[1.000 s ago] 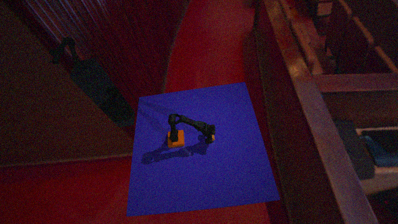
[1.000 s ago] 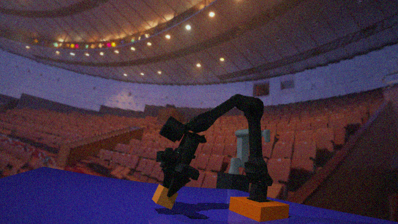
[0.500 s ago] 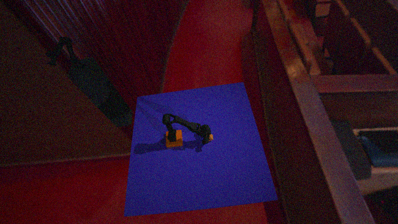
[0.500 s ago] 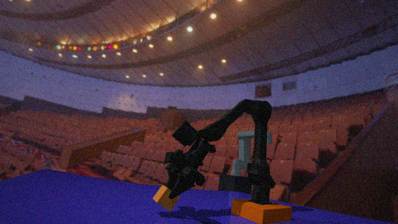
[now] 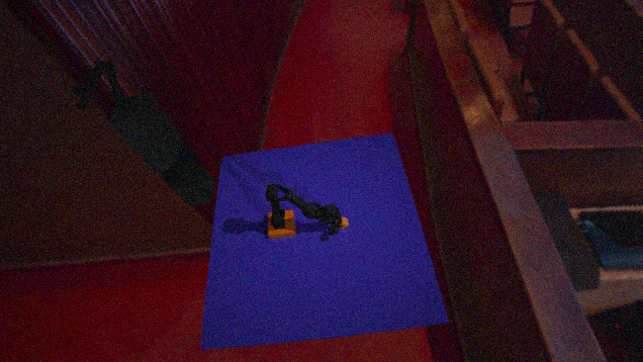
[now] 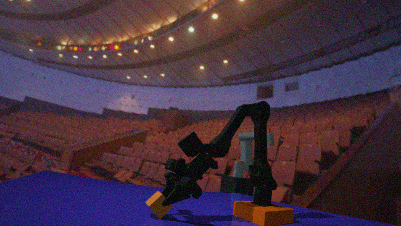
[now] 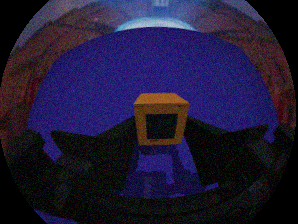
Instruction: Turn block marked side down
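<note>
Exterior view shows the hand (image 6: 173,197) clamped on the orange block (image 6: 158,204), its fingers pressed to opposite sides of it. The hand slants down and to the left, and the block sits at its very tip, tilted, with one lower corner at or just above the blue table (image 6: 62,200); whether that corner touches the surface cannot be told from here. A dark shadow lies on the table right beneath the block.

In the wrist view the block (image 7: 160,120) sits dead centre ahead of the hand, between the two dark fingers that run in from either side. The face turned toward the camera carries a dark square inside an orange border, so the marked side points back along the hand rather than down.

From the top view the hand (image 5: 332,224) reaches to the right of the arm's orange base (image 5: 281,228), and only a small orange edge of the block (image 5: 344,223) peeks out on the hand's far right side. The base stands near the middle of the table (image 5: 317,297), and the block is well apart from it, with the black arm (image 5: 297,200) bridging the two.
</note>
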`<state>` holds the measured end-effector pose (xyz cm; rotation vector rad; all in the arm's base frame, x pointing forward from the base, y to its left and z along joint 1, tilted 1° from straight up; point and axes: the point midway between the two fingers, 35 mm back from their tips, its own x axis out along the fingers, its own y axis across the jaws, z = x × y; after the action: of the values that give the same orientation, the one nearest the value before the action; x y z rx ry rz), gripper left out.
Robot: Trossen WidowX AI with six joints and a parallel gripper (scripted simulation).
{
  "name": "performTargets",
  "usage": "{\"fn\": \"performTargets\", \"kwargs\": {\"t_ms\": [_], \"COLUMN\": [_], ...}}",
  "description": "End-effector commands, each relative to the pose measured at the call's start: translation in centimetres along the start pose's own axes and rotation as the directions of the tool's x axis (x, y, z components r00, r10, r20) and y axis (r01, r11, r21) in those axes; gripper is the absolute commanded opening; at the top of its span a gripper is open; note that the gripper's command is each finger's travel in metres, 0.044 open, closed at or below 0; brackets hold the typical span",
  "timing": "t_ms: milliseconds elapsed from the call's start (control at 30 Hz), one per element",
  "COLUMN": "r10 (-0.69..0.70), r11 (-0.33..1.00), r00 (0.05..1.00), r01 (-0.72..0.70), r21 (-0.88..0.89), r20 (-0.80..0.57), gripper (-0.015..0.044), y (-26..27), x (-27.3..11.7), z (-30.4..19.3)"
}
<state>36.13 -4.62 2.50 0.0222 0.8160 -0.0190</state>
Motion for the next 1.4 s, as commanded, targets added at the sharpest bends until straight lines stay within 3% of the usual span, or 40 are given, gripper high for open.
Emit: {"fn": "performTargets", "kwargs": {"t_ms": [0,600,1233,1367], "r10": [0.003,0.005,0.005,0.005], "r11": [1.0,1.0,1.0,1.0], "r00": [0.999,0.954,0.94,0.94], "r01": [-0.004,-0.005,-0.005,-0.005], "r21": [0.006,0.001,0.0,0.0], "r20": [0.044,0.301,0.34,0.34], "gripper": [0.0,0.0,0.0,0.0105], "y": [0.0,0.3,0.3,0.3], "x": [0.5,-0.4,-0.7,-0.7], "z": [-0.7,-2.0,-1.8,-1.8]}}
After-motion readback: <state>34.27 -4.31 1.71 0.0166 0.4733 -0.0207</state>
